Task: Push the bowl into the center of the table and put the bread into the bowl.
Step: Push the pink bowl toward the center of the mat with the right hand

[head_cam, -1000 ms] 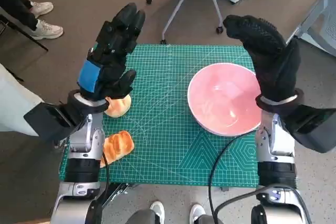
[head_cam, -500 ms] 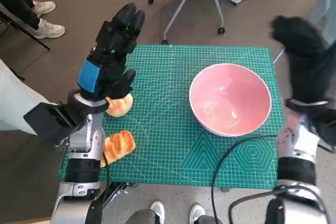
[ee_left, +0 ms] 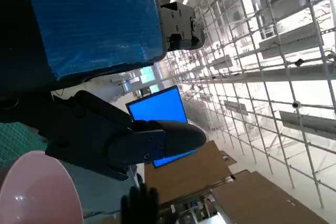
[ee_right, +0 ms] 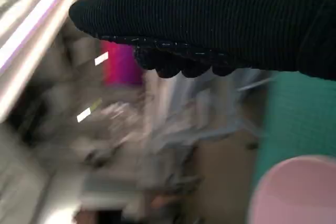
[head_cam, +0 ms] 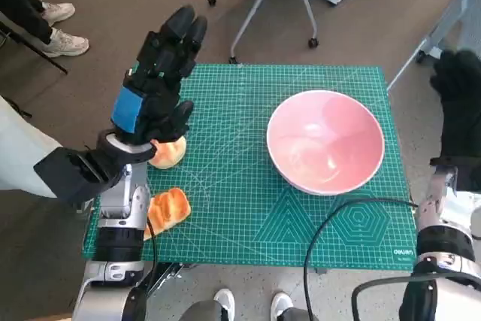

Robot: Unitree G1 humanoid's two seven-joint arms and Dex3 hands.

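A pink bowl (head_cam: 325, 140) stands empty on the right half of the green cutting mat (head_cam: 240, 178); its rim shows in the left wrist view (ee_left: 31, 190) and the right wrist view (ee_right: 294, 192). Two breads lie at the mat's left edge: a round bun (head_cam: 168, 152) partly under my left hand, and a ridged roll (head_cam: 168, 210) beside my left forearm. My left hand (head_cam: 158, 73) is raised above the mat's left side, fingers spread, holding nothing. My right hand (head_cam: 460, 110) is off the mat's right edge, apart from the bowl, empty.
A wheeled chair base (head_cam: 263, 5) stands behind the table. A person's white shoes (head_cam: 56, 28) are on the floor at the far left. A black cable (head_cam: 338, 223) crosses the mat's near right corner.
My right hand has swung from over the bowl's far right rim out past the mat's right edge. The bowl sits where it was. The left hand and both breads are unmoved.
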